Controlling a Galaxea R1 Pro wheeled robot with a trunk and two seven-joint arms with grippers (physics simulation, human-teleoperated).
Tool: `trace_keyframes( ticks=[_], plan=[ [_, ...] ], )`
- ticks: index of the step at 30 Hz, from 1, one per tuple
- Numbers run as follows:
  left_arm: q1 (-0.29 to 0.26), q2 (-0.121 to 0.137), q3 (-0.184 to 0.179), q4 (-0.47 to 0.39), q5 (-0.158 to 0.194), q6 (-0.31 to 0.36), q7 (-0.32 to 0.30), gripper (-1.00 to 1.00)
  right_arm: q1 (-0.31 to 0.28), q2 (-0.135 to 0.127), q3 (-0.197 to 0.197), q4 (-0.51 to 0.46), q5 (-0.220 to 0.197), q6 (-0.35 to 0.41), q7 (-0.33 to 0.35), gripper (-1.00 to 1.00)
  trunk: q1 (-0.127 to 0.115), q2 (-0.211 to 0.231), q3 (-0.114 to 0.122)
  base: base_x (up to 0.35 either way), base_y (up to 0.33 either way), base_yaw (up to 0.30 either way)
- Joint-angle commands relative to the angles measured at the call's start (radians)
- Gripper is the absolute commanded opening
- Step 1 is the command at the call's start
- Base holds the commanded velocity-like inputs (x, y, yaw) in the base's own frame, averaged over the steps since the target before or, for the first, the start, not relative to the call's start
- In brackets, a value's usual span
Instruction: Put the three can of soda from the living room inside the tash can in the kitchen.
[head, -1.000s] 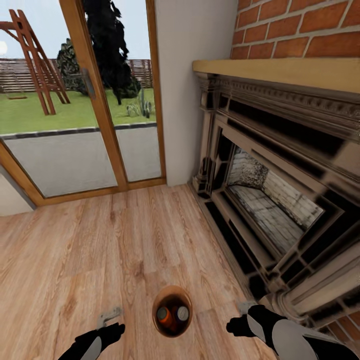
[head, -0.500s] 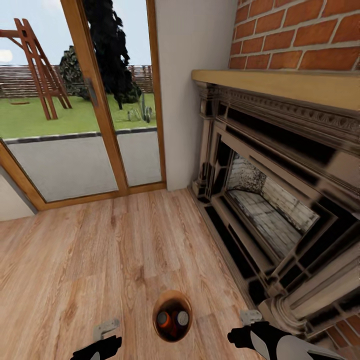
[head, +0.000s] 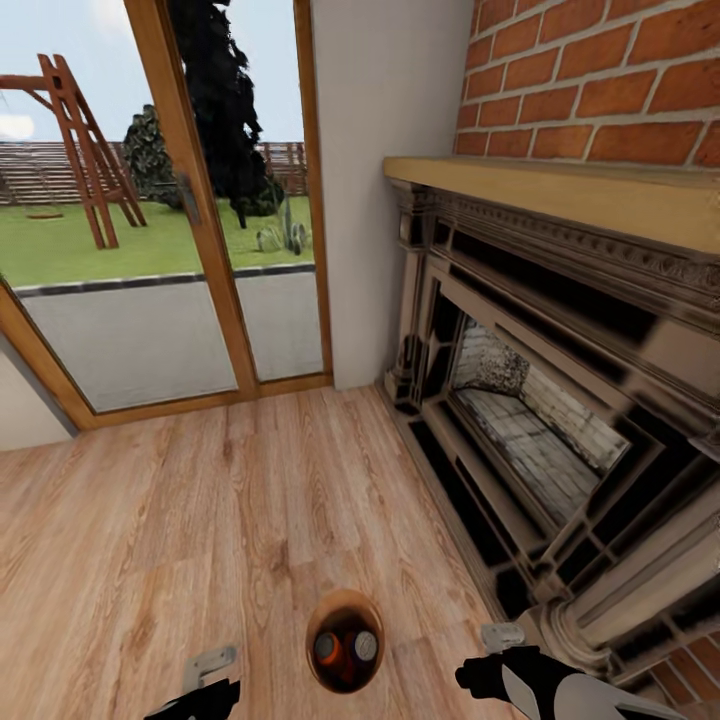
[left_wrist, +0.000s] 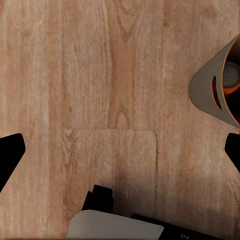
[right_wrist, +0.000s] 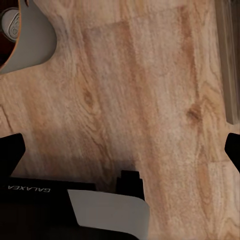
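A: Start from the claws, please. In what state are they?

B: The left claw (head: 205, 672) is low in the head view, just left of the tash can (head: 344, 640). Its wrist picture shows one dark fingertip at each side edge with bare floor (left_wrist: 125, 100) between, so it is spread wide and holds nothing. The right claw (head: 495, 645) stands on the other side of the bin, and its two tips are also far apart over bare planks, so it too is empty.

A: And the cans of soda?

B: They are inside the tash can, which stands on the wooden floor between the two arms, near the fireplace (head: 560, 430) and the glass doors (head: 150, 250). I see two round tops in the head view, one orange (head: 327, 650) and one silver-grey (head: 366, 645). A third can I cannot make out; the inside of the bin is dark.

A: So which step is this?

B: I judge the cans are already in the bin, but this place is the living room. The task wants the tash can in the kitchen, so the remaining part is probably to bring it there. The next move calls for closing the claws on the bin from both sides, then carrying it level.

A: How do the things point?

B: The bin stands upright, its long axis vertical, its open mouth facing up. The cans seem to stand upright as well, tops toward the camera.
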Motion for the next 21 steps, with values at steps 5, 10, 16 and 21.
trace_keyframes(
  ticks=[5,10,16,21],
  plan=[
    [0.0,0.0,-0.003,0.011,0.0,-0.003,0.001,1.0,0.001,0.001,0.0,0.0,0.0,-0.001,0.0,1.0,-0.019,0.035,0.024,0.0,0.0,0.0],
    [0.0,0.0,-0.004,0.014,0.0,-0.004,0.002,1.0,0.001,0.001,0.0,0.0,0.0,-0.009,0.0,1.0,-0.038,0.07,0.048,0.0,0.0,0.0],
    [0.001,-0.001,-0.005,0.025,-0.001,-0.015,0.001,1.0,0.015,0.002,0.001,0.0,0.0,-0.041,0.0,1.0,-0.061,0.112,0.076,0.0,0.0,0.0],
    [0.001,-0.003,-0.033,0.089,-0.001,-0.084,0.0,1.0,0.036,-0.001,0.001,-0.001,0.0,-0.046,0.0,1.0,-0.081,0.147,0.1,0.0,0.0,0.0]
  ],
)
